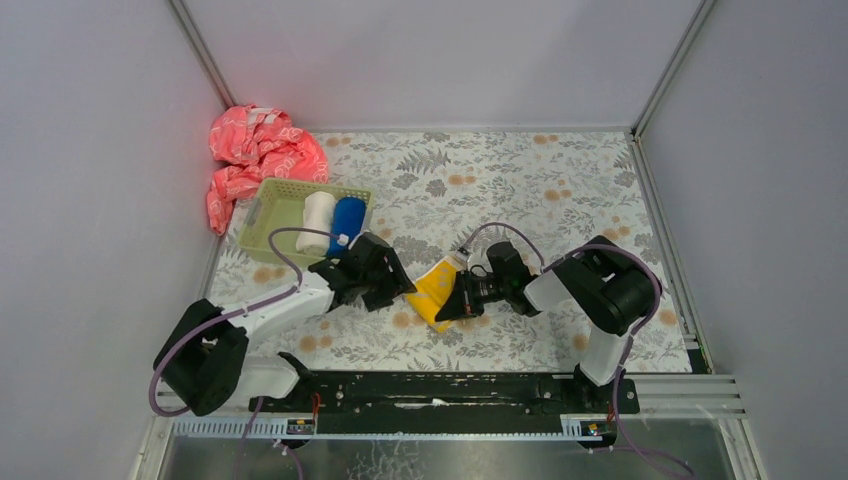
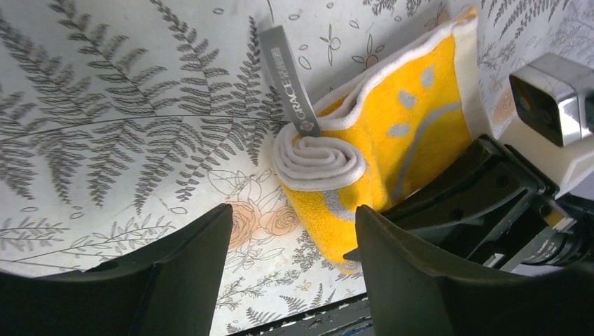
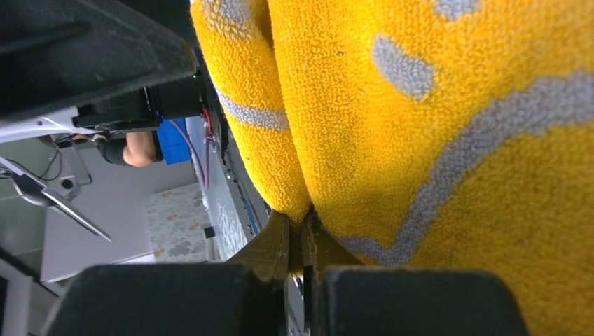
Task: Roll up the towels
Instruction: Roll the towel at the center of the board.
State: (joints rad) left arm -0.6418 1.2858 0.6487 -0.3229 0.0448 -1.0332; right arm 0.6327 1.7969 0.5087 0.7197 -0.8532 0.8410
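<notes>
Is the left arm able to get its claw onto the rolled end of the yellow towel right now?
Probably yes. The left claw is open, and the rolled end of the yellow towel lies right before its fingers with nothing between. The right claw pinches the towel's other side, clear of the roll.

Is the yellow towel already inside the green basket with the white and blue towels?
No, the yellow towel lies on the table, outside the basket, which holds only the white towel and the blue towel.

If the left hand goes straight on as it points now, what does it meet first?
Likely the yellow towel, its rolled end just ahead of the open left hand; depth is unclear.
</notes>
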